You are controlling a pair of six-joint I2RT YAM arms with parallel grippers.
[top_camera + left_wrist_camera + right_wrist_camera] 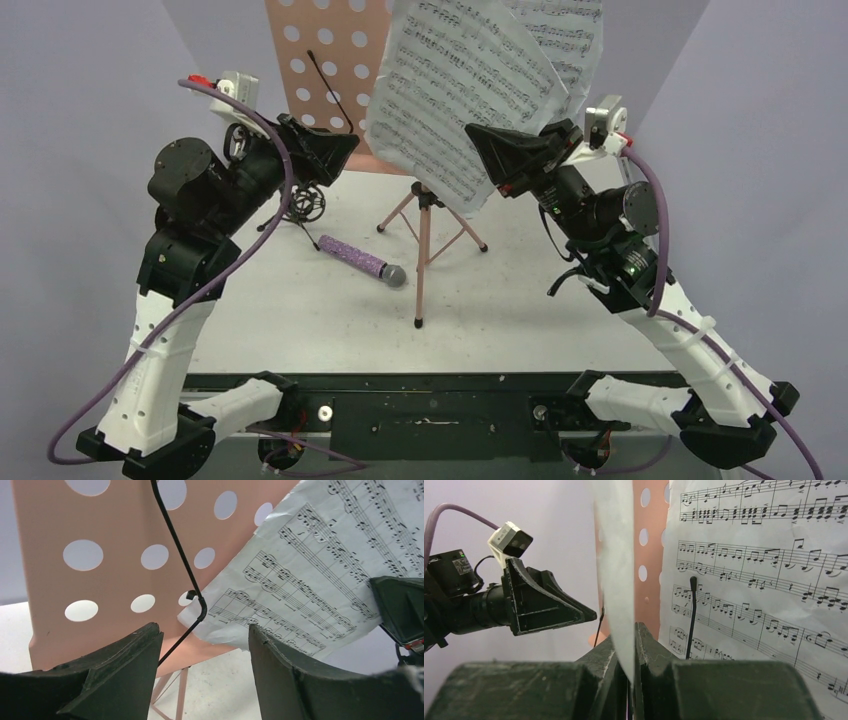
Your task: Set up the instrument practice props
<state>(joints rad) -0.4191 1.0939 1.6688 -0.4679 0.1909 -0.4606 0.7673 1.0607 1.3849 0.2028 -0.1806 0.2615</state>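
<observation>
1. The pink music stand is at the back of the table. My left gripper, jaws apart and empty, sits close to its wire retainer. I think a careless push could topple the tripod.
2. My right gripper pinches the front page by its lower edge. Tugging may tear it, or sweep the rear page off the desk.
3. The microphone lies beside the stand's legs, with the mic holder near my left arm. Either could get knocked.
4. The only print is music notation, and I can't make out any brand.
</observation>
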